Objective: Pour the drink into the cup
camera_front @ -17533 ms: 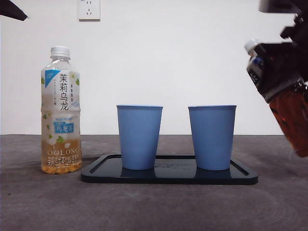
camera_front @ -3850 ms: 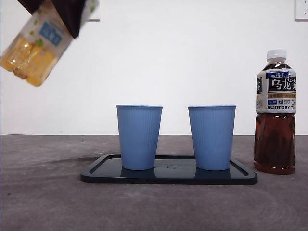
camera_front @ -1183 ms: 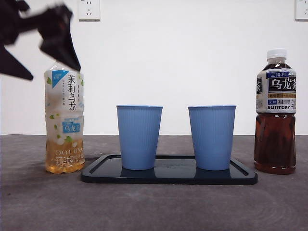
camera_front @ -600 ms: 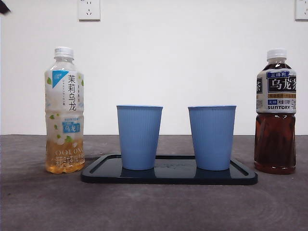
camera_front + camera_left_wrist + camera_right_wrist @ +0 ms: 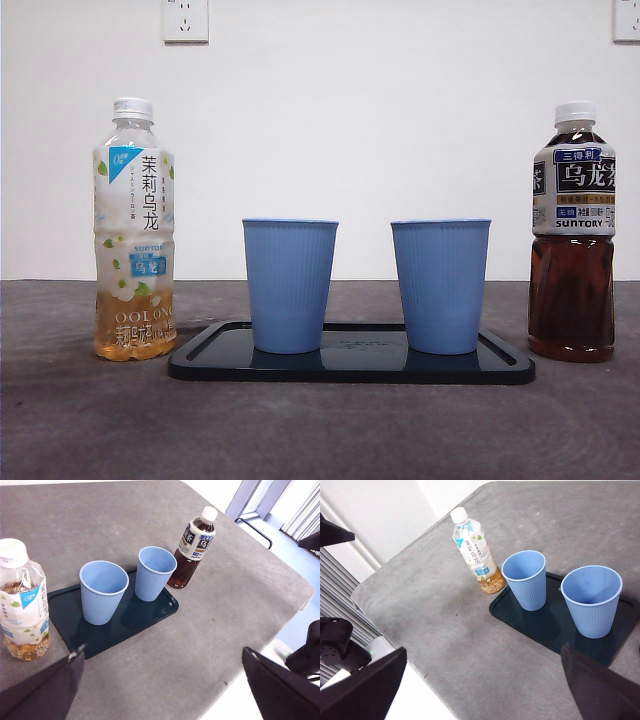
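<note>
Two blue cups stand upright on a dark tray [image 5: 505,368]: the left cup [image 5: 289,285] and the right cup [image 5: 440,285]. A pale tea bottle [image 5: 134,230] with a white cap stands left of the tray. A dark tea bottle [image 5: 572,235] stands right of it. Both are capped and upright. No arm shows in the front view. My left gripper [image 5: 160,690] is open and empty, high above the table, looking down on the pale bottle [image 5: 22,600], the cups [image 5: 102,591] and the dark bottle [image 5: 195,547]. My right gripper [image 5: 482,687] is open and empty, also high above the pale bottle [image 5: 475,552] and cups [image 5: 525,579].
The grey table's rounded edge [image 5: 300,587] shows in the left wrist view, with floor beyond. A wall socket [image 5: 185,20] is on the white wall behind. A dark part of the other arm [image 5: 335,645] shows off the table's edge in the right wrist view.
A second ago a dark arm hung above the pale bottle at the upper left of the front view. It has drawn away out of that view. The bottle stays standing where it was.
</note>
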### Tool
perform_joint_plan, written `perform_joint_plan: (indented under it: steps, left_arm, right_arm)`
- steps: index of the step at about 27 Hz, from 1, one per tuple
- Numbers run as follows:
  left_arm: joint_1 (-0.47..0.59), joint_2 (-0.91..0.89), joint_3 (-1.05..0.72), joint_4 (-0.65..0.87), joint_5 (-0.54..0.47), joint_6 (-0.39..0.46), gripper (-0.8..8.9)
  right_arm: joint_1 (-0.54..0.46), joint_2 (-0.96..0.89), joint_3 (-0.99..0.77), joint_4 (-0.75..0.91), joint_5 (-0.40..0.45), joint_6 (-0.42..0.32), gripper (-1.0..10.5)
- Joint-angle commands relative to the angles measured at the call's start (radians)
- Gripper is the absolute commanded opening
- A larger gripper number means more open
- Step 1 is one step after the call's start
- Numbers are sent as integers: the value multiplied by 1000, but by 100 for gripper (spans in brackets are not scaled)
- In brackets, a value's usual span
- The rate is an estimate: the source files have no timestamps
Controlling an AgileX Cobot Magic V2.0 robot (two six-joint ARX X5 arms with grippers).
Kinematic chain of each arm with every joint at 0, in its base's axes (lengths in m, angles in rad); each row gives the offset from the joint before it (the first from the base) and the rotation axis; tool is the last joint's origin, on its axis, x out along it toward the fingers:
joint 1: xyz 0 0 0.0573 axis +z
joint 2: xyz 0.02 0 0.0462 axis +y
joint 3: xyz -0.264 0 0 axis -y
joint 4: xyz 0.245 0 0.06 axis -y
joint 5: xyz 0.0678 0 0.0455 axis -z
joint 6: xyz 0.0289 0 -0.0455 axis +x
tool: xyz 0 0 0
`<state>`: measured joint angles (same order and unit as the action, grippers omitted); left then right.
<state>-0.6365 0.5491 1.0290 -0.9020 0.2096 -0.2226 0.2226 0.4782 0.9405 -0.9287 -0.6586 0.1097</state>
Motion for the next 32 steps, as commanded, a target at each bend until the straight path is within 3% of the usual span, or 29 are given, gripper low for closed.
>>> perform_joint_plan:
  steps: [1, 2, 4, 5, 6, 25, 29, 32]
  left_arm:
    - [-7, 4, 21, 3, 3, 5, 473]
    - [-7, 4, 21, 2, 3, 6, 380]
    - [-7, 5, 21, -3, 3, 33, 54]
    - [-7, 5, 21, -6, 3, 39, 17]
    - [-7, 6, 21, -6, 2, 39, 23]
    - [2, 3, 17, 5, 2, 30, 21]
    - [85, -19, -24, 46, 3, 30, 21]
    - [204, -78, -155, 203, 3, 29, 21]
  right_arm:
    - [4, 3, 14, 10, -3, -6, 493]
    - [4, 3, 14, 10, -3, -6, 451]
    - [4, 3, 14, 7, -2, -6, 158]
    - [4, 3, 14, 8, 3, -8, -18]
    - [4, 3, 14, 10, 5, -12, 24]
    - [4, 3, 14, 11, 4, -6, 20]
    - [4, 3, 15, 11, 4, -6, 20]
    - [4, 3, 15, 11, 4, -6, 20]
